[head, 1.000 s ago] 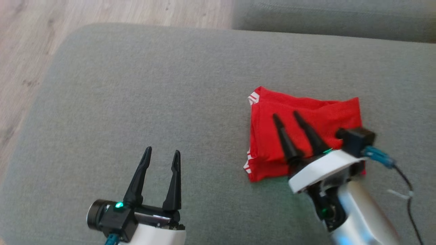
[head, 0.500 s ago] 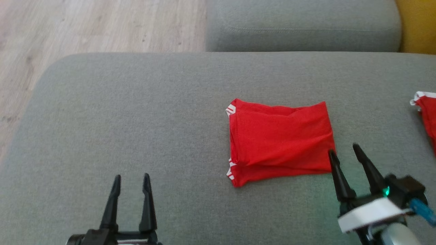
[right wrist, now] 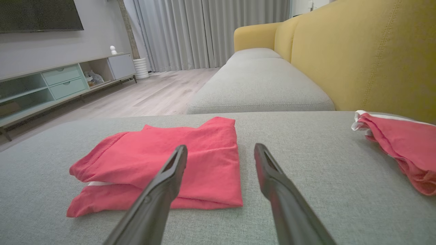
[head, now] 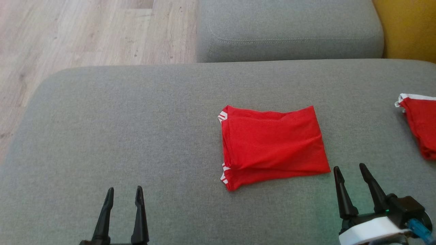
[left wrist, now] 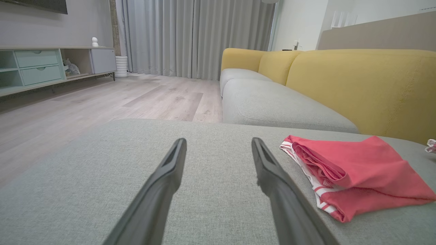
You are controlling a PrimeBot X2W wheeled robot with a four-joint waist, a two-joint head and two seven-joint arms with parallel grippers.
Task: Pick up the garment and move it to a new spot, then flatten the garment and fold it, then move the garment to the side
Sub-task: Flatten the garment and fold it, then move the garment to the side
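1. Clearly folded already, the red soft-cloth garment with white striped trim (head: 272, 146) lay as a flat rectangle on the wide grey fabric sofa cushion (head: 119, 119), right of centre in the head view.
2. The left gripper (head: 124, 188), with two long dark fingers, sat at the near edge. Its fingers were spread with nothing between them, and it was well apart from the garment.
3. The right gripper (head: 349, 166) was also spread and empty. Its tips were just beside the garment's near right corner, not touching it.
4. A second red garment with white trim (head: 420, 132) lay at the cushion's far right, apart from the folded one, with the yellow upholstered sofa back (head: 405, 27) behind it.
5. Judged step: the folding looked done, so moving the garment to the side was what remained.
6. To do it well, the right gripper probably needed to come in low at that corner and pinch through every layer. Taking only the top layer would likely have peeled the fold open.
7. The garment's left side showed loose stacked edges with trim. A second pinch there by the left gripper would likely have kept the stack together.
8. A small lift, a level carry and a flat set-down looked best. Dragging soft cloth over the cushion weave could have rucked it.
9. Risk: landing on the second red garment, so a gap was worth leaving.
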